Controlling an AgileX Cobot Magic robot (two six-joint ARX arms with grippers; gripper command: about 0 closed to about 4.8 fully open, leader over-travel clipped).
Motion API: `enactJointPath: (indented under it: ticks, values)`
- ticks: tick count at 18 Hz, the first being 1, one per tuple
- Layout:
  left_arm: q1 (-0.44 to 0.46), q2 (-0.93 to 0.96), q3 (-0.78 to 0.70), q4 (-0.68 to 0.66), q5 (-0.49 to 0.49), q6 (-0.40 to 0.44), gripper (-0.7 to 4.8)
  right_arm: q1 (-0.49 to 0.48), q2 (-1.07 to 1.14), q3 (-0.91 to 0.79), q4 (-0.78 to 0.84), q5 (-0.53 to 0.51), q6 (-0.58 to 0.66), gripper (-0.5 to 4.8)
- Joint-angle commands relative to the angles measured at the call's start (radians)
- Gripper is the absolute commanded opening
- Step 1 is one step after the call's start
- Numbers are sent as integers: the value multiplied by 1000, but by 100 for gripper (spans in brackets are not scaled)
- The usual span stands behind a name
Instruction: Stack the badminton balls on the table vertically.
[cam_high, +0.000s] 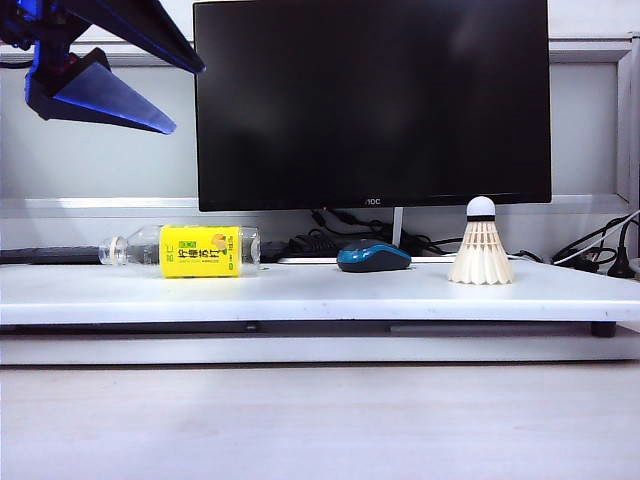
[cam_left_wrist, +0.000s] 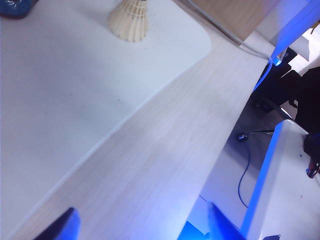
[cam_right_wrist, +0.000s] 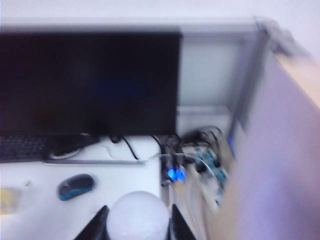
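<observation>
Left pincer (cam_high: 150, 85): released, raised at upper left, empty | surface (cam_high: 300, 292): one shuttlecock (cam_high: 481, 245) upright at right, cork up, nothing stacked on it | right pincer (cam_right_wrist: 136, 225): grasping second shuttlecock (cam_right_wrist: 138, 215), aloft, blurred | left to do: seat it over the standing one.
</observation>
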Motion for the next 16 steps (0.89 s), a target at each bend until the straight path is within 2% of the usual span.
enactJointPath:
  ticks: [1, 4, 5, 6, 10, 12, 14, 16]
  values:
    - [-5, -3, 3, 11, 11, 3, 341, 0, -212, -349, 214, 7, 24, 148]
    - [-12, -3, 3, 8, 12, 3, 341, 0, -457, -764, 508, -25, 29, 148]
    - [-19, -3, 3, 5, 11, 3, 341, 0, -572, -977, 671, -62, 29, 148]
    - [-24, -3, 3, 3, 11, 3, 341, 0, -641, -1118, 779, -86, 28, 148]
    - [-35, -3, 3, -4, 8, 3, 341, 0, -750, -1535, 1154, -225, 14, 148]
    - [-35, -3, 3, -6, 4, 3, 341, 0, -729, -1651, 1324, -282, 14, 148]
    - [-35, -3, 3, -6, 4, 3, 341, 0, -682, -1728, 1487, -286, 12, 148]
    - [-35, -3, 3, -5, 4, 4, 341, 0, -573, -1775, 1672, -358, -12, 148]
